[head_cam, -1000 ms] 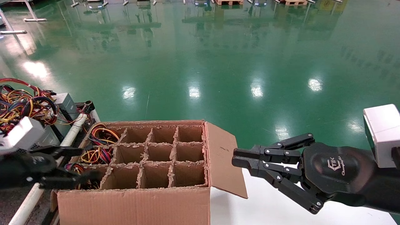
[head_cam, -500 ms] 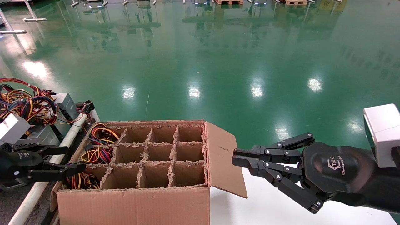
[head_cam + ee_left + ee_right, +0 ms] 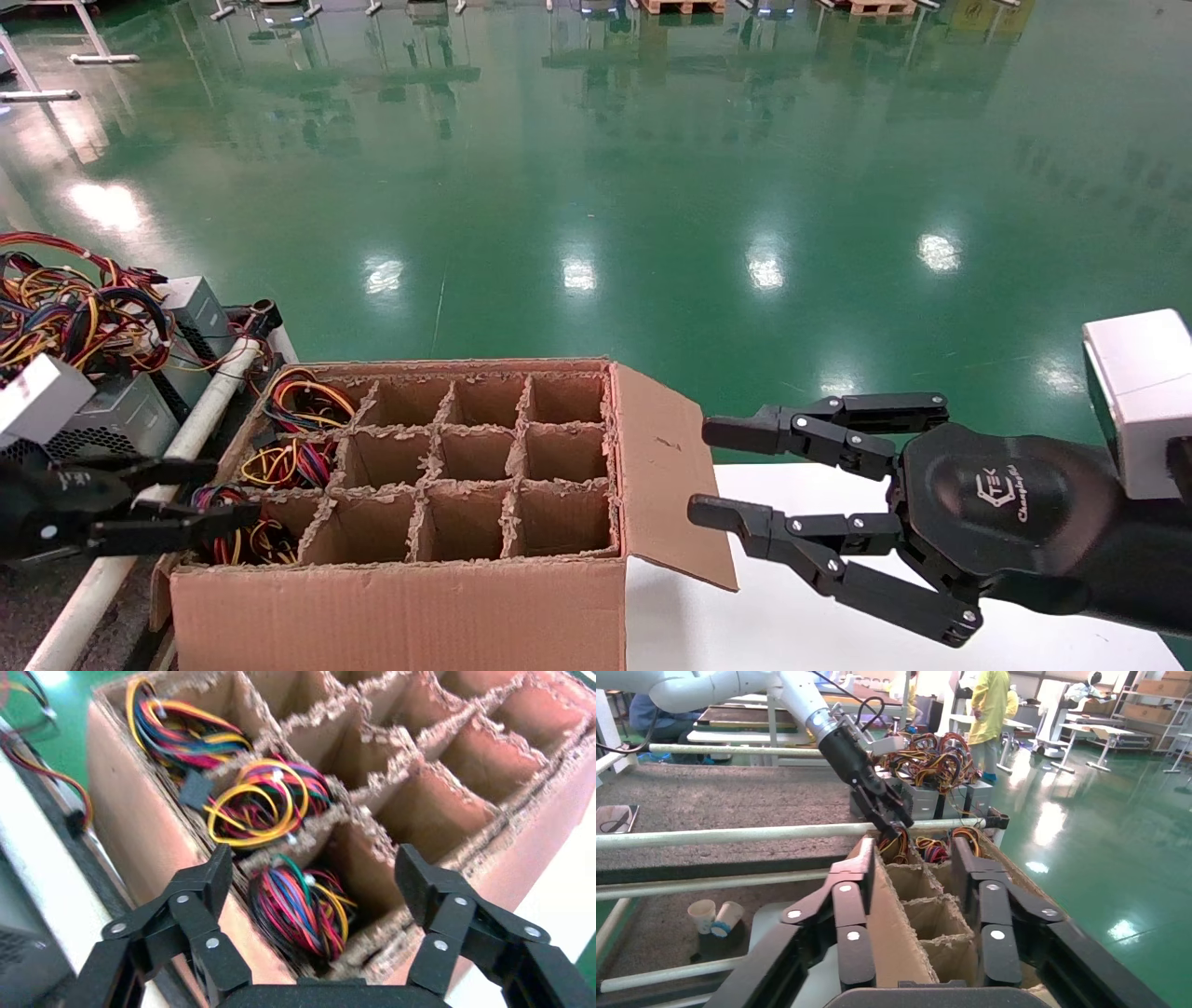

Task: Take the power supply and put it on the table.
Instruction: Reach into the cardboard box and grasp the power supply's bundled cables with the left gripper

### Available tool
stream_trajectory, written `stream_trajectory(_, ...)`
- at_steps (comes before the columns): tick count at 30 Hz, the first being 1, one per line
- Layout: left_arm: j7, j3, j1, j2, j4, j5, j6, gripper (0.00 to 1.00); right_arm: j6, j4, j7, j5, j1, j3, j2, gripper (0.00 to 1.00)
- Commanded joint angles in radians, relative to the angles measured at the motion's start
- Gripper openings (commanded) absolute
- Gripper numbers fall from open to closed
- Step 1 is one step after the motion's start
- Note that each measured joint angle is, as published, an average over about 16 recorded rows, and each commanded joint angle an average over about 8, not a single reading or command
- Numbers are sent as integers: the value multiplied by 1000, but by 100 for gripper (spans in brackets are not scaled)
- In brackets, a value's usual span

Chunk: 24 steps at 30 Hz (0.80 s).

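Power supply wires, red, yellow and blue, fill the near left cell of the cardboard box. Only the wires show, so I cannot tell how the metal part sits. The left wrist view looks straight down into that cell, and the left claw hangs just above it, its fingers spread wide on each side, touching nothing. The right wrist view shows the dark grey surface with white tubes beside the box. The right claw is opening, about half open, by the box flap.
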Motion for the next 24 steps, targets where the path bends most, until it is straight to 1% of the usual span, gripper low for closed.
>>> stream_trajectory(1,0,5,-6,2,15,5,13,0,0,0,0,0,0,0,0,100)
stream_trajectory(24,54,15,6,17,87,18,16,0,0,0,0,0,0,0,0,100)
